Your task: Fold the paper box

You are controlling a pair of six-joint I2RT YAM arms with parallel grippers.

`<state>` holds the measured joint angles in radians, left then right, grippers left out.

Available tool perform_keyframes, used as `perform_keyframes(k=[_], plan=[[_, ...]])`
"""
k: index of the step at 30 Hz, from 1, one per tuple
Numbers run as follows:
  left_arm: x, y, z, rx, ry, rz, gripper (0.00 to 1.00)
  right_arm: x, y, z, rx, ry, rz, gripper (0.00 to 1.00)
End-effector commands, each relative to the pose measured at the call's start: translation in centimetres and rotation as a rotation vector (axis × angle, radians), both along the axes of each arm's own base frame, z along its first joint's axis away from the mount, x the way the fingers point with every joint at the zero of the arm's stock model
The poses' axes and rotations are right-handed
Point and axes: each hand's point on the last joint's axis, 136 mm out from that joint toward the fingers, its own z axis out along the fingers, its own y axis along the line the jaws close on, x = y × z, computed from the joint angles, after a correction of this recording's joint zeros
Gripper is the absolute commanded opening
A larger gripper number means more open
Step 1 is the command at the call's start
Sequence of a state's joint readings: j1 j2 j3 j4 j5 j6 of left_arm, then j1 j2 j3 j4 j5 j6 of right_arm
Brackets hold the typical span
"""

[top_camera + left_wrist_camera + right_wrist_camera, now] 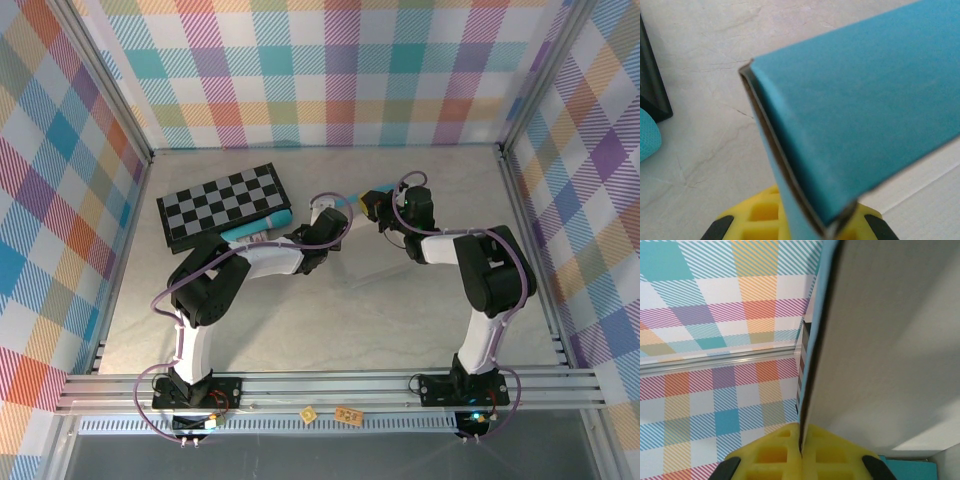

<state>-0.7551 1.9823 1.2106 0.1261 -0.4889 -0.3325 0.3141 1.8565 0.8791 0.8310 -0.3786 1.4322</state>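
Note:
The paper box (865, 100) is turquoise cardboard, and in the left wrist view it is bent into a sharp fold rising from my fingers. My left gripper (832, 232) is shut on the lower end of that fold, and its yellow fingers (760, 215) show beneath the card. In the right wrist view the box's whitish inner face (890, 340) stands upright, with a thin turquoise edge on its left. My right gripper (801, 440) is shut on this wall. From above, both grippers meet mid-table, left (345, 212) and right (375, 205). A small blue bit of the box (378, 190) peeks out there.
A black-and-white checkered board (225, 203) lies at the back left, with a teal strip (255, 228) along its near edge. Its dark corner (652, 90) is close on the left in the left wrist view. Plaid walls (330, 70) enclose the table on three sides.

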Motion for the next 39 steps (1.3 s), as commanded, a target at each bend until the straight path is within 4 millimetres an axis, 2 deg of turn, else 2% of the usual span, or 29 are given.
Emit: perform_keyframes(k=[1, 5, 11, 15, 17, 21, 30, 32, 34, 36, 39], plan=[[0.4, -0.4, 1.3, -0.031, -0.043, -0.022, 0.06, -2.2, 1.8, -0.7, 0.002, 0.062, 0.091, 0.0], [0.8, -0.9, 1.6, -0.053, -0.078, -0.058, 0.18, -2.4, 1.7, -1.0, -0.005, 0.08, 0.084, 0.0], [1.7, -1.0, 1.8, -0.065, -0.091, -0.058, 0.25, -2.6, 1.7, -1.4, -0.01, 0.1, 0.087, 0.0], [2.0, -0.5, 1.7, -0.055, -0.092, -0.033, 0.25, -2.6, 1.6, -1.5, -0.016, 0.108, 0.086, 0.0], [2.1, -0.4, 1.6, -0.052, -0.088, -0.029, 0.23, -2.5, 1.7, -1.4, -0.016, 0.108, 0.085, 0.0], [2.1, -0.6, 1.2, -0.04, -0.065, -0.039, 0.01, -2.3, 1.7, -1.2, -0.012, 0.11, 0.081, 0.0], [1.7, 0.9, 1.1, 0.02, -0.04, 0.003, 0.0, -2.0, 1.3, -0.6, -0.041, 0.14, 0.052, 0.0], [1.6, 1.1, 1.6, 0.033, -0.034, 0.005, 0.0, -2.0, 1.0, 0.1, -0.068, 0.153, 0.04, 0.12], [1.6, 1.3, 2.5, 0.023, -0.017, 0.001, 0.0, -1.8, 0.6, 1.7, -0.112, 0.148, 0.03, 0.33], [1.7, 1.5, 3.6, 0.01, 0.008, 0.0, 0.0, -1.8, -0.1, 3.7, -0.179, 0.147, 0.021, 0.5], [1.6, 1.8, 5.1, -0.024, 0.09, -0.004, 0.0, -1.9, -1.9, 7.2, -0.292, 0.12, -0.013, 0.65]])
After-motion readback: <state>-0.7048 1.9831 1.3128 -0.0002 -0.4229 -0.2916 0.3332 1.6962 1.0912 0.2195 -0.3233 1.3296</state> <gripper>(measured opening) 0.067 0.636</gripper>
